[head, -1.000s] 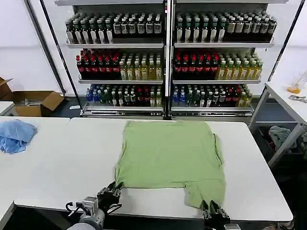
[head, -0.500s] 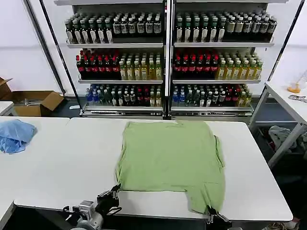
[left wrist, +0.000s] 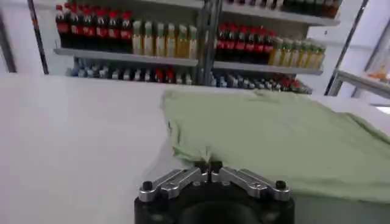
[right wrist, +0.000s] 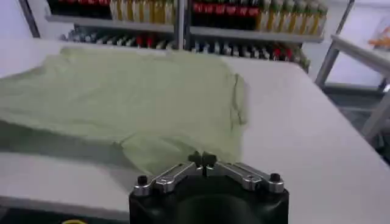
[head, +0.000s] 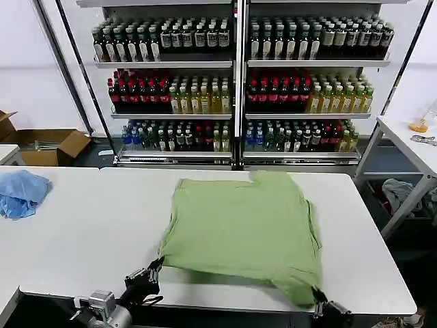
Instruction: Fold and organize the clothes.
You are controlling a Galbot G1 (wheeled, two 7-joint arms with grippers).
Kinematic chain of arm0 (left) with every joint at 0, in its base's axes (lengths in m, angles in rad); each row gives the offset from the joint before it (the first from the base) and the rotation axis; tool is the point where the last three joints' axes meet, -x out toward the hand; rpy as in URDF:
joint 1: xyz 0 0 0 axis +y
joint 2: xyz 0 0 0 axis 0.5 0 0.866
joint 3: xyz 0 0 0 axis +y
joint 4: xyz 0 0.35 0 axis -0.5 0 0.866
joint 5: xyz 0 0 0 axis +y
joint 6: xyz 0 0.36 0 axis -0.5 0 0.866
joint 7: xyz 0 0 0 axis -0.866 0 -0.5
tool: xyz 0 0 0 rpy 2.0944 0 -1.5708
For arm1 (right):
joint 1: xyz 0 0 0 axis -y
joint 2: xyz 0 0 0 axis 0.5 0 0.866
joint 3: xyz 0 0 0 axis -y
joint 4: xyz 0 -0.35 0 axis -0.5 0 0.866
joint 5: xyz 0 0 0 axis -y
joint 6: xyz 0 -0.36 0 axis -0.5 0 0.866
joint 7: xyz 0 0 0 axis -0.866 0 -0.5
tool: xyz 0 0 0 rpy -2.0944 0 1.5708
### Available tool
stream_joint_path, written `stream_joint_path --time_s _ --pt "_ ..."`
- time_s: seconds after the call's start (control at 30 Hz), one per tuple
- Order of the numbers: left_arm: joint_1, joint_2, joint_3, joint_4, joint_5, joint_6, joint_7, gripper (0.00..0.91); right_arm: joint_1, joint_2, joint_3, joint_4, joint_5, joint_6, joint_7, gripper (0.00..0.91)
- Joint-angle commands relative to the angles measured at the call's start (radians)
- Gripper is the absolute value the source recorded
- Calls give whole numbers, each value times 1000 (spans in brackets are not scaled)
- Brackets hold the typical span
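Both grippers lifted the light green shirt's near hem off the table.
Left gripper point(left wrist: 209, 165) and right gripper point(right wrist: 203, 160) each pinched a near hem corner; the shirt lay spread mid-table.

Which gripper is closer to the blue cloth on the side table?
Left. The left gripper holds the green shirt at its near left corner, nearer the blue cloth; the right gripper is far opposite.

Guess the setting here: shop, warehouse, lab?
Probably a lab mocked up as a shop: retail shelving packed with rows of drink bottles, but plain white work tables in front, with a green shirt spread out and an open cardboard box on the floor.
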Motion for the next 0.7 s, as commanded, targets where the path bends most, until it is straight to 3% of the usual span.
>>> stream_joint_path --time_s 0.03,0.47,0.7 --pt "-34 61 -15 -24 -31 -4 5 20 171 -70 28 -46 24 64 7 0" --pt "-264 70 105 203 -7 -24 7 20 460 -194 -78 -291 11 76 -2 0" --pt "-365 53 165 319 37 -41 4 20 579 -207 -169 -394 -50 86 -8 0"
